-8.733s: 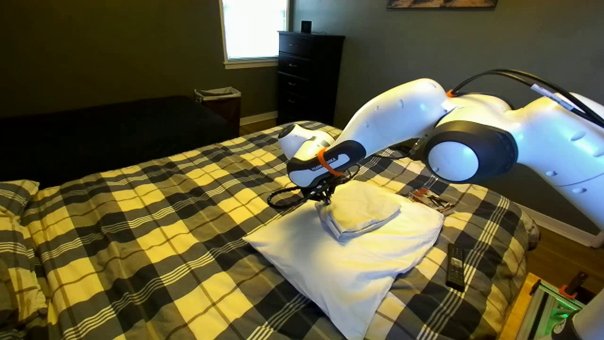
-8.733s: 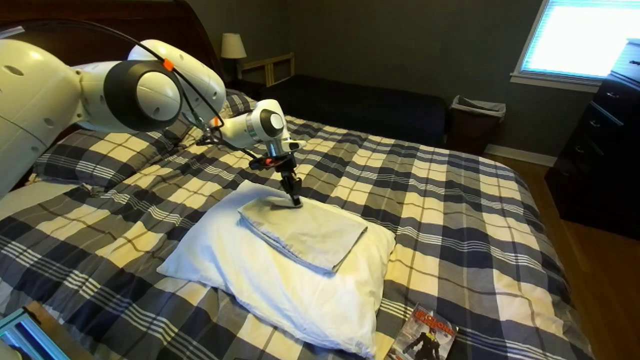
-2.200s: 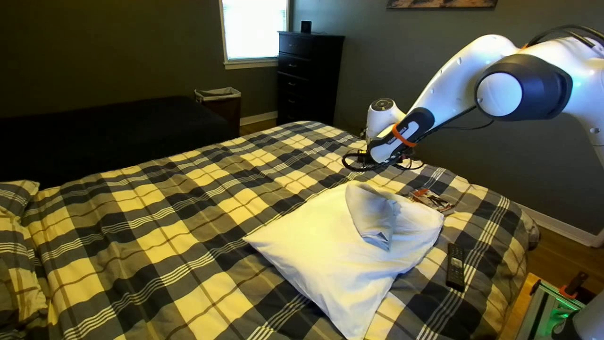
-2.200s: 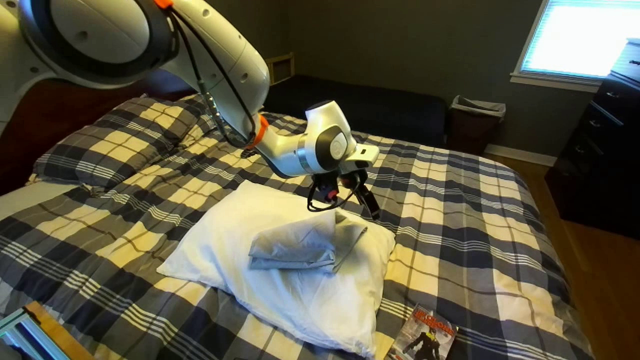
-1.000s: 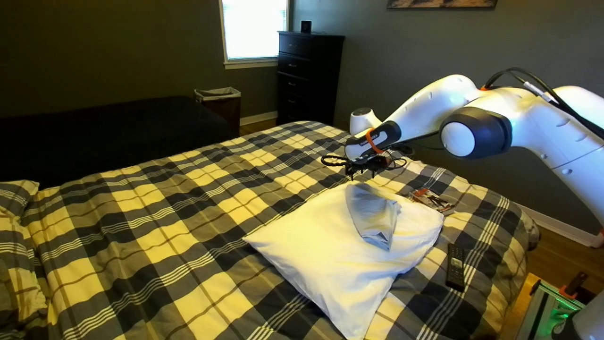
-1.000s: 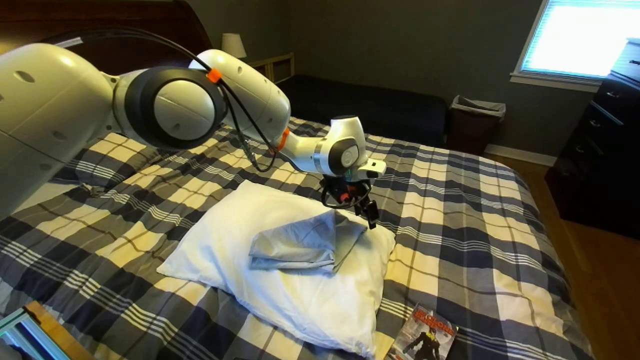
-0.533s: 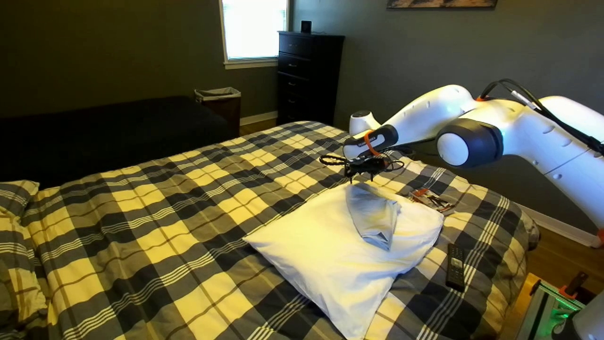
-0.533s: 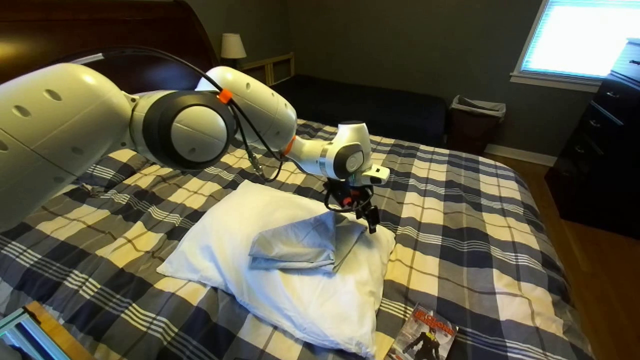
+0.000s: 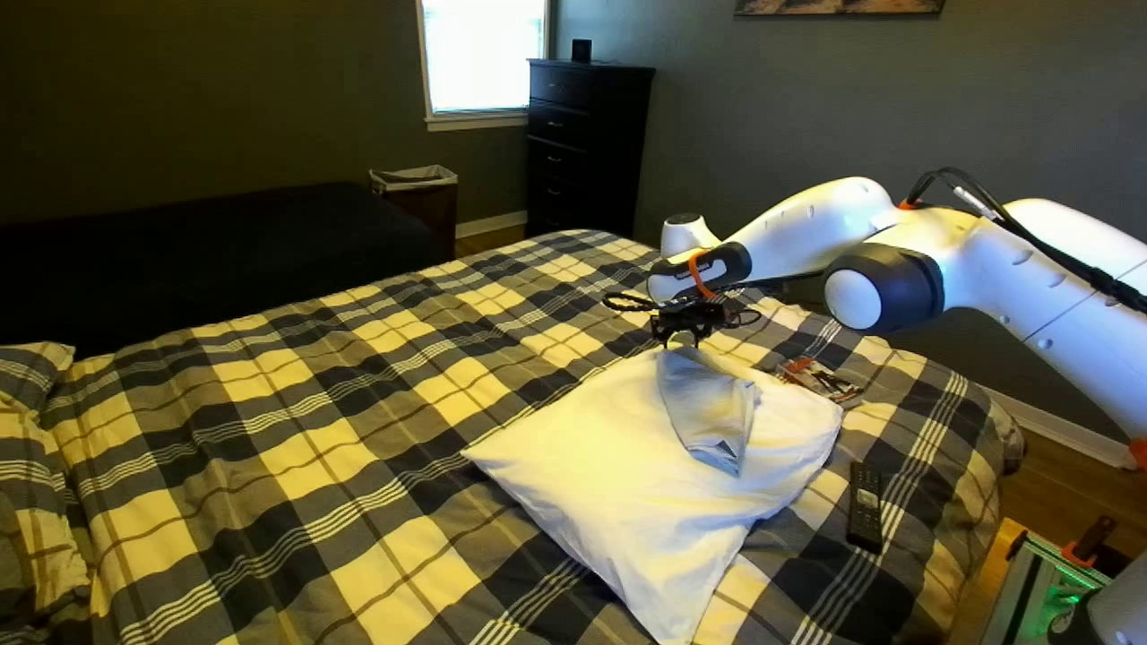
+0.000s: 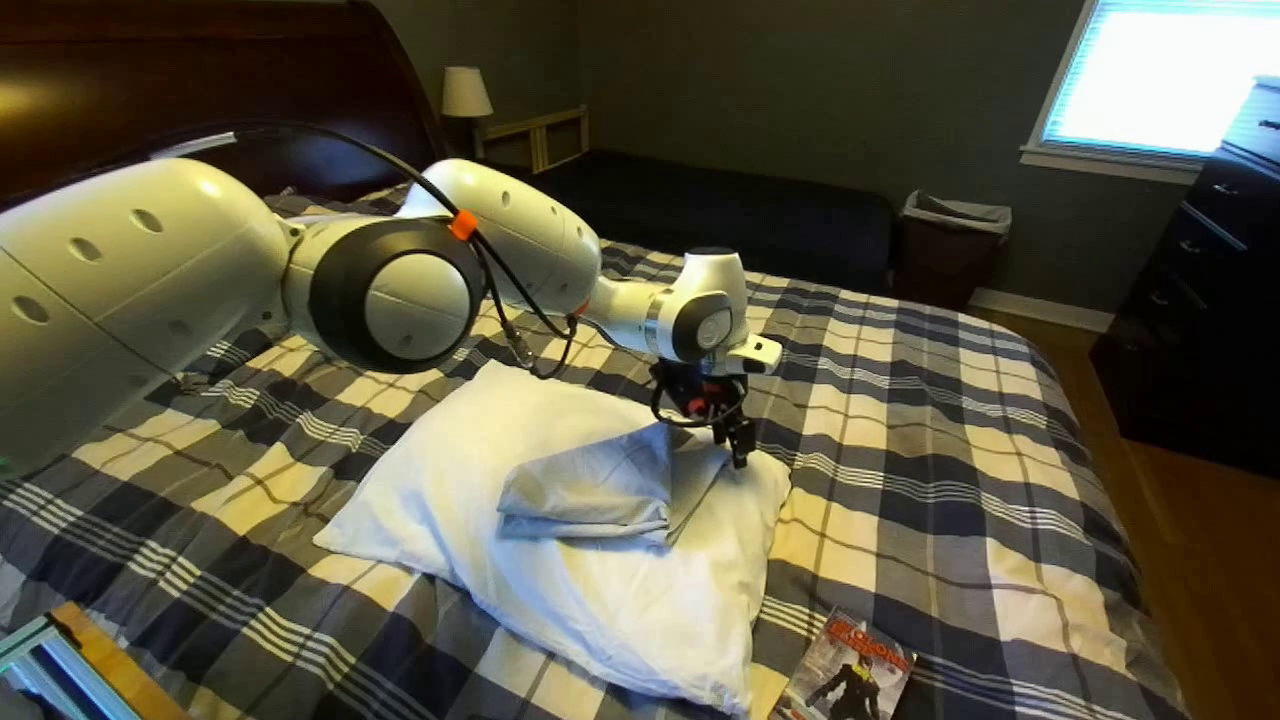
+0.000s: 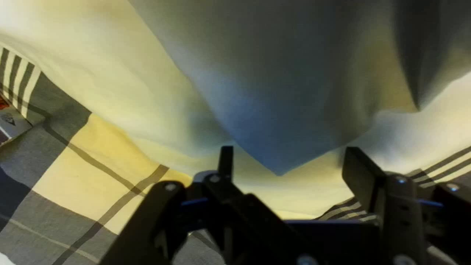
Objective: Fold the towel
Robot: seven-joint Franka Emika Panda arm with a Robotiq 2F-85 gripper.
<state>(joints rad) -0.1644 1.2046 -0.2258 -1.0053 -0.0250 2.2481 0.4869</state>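
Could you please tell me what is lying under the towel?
Under the towel is a white pillow, visible around it. The pillow's area directly beneath the towel is covered, so I cannot tell whether anything else lies there.

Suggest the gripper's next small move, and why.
Probably lower the gripper slightly, so its fingers straddle the corner of the towel more deeply before closing. The wrist view shows them open, one either side of that corner in the picture, with no cloth pinched. Whether they touch the pillow below is unclear, so go gently.
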